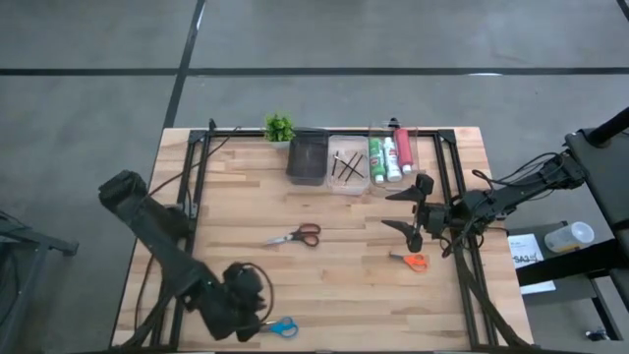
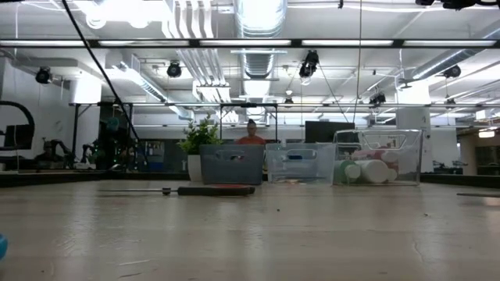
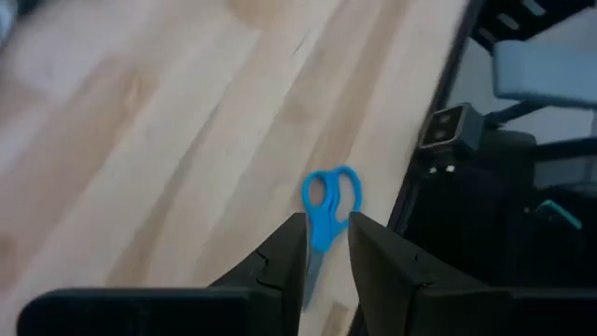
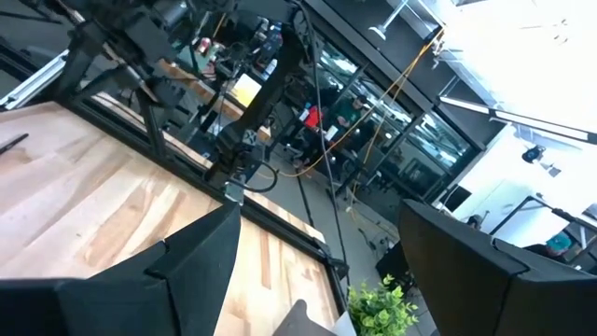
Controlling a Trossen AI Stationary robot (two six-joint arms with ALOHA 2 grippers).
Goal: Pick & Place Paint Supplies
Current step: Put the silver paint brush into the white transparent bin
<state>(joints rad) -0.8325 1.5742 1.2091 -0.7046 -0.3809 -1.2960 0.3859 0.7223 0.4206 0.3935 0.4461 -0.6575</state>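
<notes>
Three pairs of scissors lie flat on my tabletop (image 1: 236, 197). Blue-handled scissors (image 1: 280, 327) rest near the front edge, long axis running left to right, handles toward the right. My left hand (image 3: 326, 245) moves over their blades, fingers part-spread well above the blades. Red-handled scissors (image 1: 295, 236) lie near the middle, long axis also left to right, handles rightward, with bare wood all around. Orange-handled scissors (image 1: 413, 261) lie close to the right rail, just in front of my right hand (image 1: 413, 211), which hovers with fingers spread wide and nothing between them.

Along the back edge stand a dark bin (image 1: 307, 157), a clear bin of thin dark brushes (image 1: 347, 165), and a clear bin holding a green tube (image 1: 376, 157), a white tube (image 1: 391, 159) and a pinkish-red tube (image 1: 404, 152), all lying front to back. Print on the tubes is too small to read. A potted plant (image 1: 279, 127) stands left of the dark bin.
</notes>
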